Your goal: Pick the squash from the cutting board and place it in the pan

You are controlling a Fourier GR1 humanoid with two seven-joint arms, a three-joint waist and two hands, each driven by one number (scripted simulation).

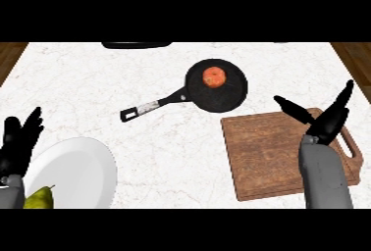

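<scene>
The squash (214, 76), small, round and orange, lies inside the black pan (233, 95) at the counter's far middle, in the pan's upper middle. The pan's handle (152, 106) points down and left. A brown wooden cutting board (268, 157) sits at the right with nothing on it. My right hand (324, 122) hovers over the board's right part, open, with fingers and thumb spread wide and nothing in it. Resting at the left edge, my left hand (18, 142) is open with its fingers up.
A white plate (80, 171) lies at the lower left with a yellow-green pear (39, 198) at its near edge. A dark object (136, 45) shows at the counter's far edge. Wooden floor borders the marble counter on both sides.
</scene>
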